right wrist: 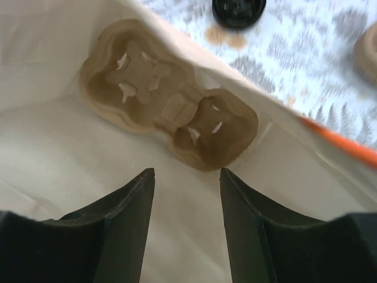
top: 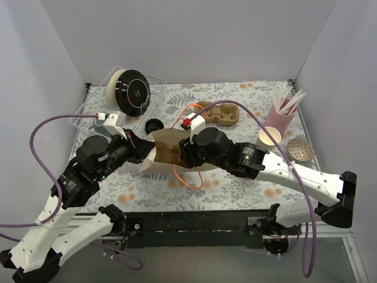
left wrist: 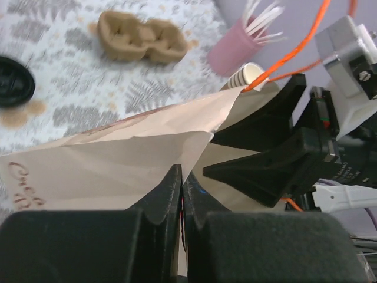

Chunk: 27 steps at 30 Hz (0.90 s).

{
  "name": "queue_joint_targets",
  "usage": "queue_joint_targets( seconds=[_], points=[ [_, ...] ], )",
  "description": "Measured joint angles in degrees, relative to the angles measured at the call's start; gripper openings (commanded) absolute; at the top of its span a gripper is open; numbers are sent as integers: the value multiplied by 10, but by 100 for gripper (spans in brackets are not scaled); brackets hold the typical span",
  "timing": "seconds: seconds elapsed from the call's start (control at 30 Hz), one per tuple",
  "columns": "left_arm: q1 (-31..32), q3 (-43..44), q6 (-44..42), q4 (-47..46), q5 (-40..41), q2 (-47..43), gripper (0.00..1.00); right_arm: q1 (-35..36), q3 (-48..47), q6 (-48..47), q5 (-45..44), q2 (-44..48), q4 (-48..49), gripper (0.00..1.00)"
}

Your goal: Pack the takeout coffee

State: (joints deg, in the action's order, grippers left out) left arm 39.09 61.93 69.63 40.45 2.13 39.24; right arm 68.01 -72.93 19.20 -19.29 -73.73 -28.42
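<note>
A kraft paper bag lies open at the table's middle. My left gripper is shut on the bag's rim, its fingers pinching the paper edge. My right gripper is open and empty, reaching into the bag's mouth; its fingers hover above a moulded pulp cup carrier lying on the bag's inner wall. A round black lid lies outside the bag, behind it, seen also in the left wrist view and the right wrist view.
A second pulp carrier lies behind the bag, seen also in the left wrist view. A pink cup of straws, stacked paper cups and a round mesh disc stand right. A clear rack with a black plate is back left.
</note>
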Motion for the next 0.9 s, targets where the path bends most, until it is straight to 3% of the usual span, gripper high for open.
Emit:
queue_joint_targets(
  seconds=[0.13,0.27,0.4,0.63,0.9],
  points=[
    [0,-17,-27,-89,-45,5,0,0,-12,-77,11,4,48,59],
    [0,-96,-30,-136,-82,-14,0,0,20,-125,58,25,90,53],
    [0,-143,-33,-131,-91,-38,0,0,61,-146,89,53,108,52],
    [0,-146,-47,-123,-108,-53,0,0,105,-167,100,84,121,49],
    [0,-146,-64,-96,-105,-41,0,8,94,-161,103,37,108,43]
  ],
)
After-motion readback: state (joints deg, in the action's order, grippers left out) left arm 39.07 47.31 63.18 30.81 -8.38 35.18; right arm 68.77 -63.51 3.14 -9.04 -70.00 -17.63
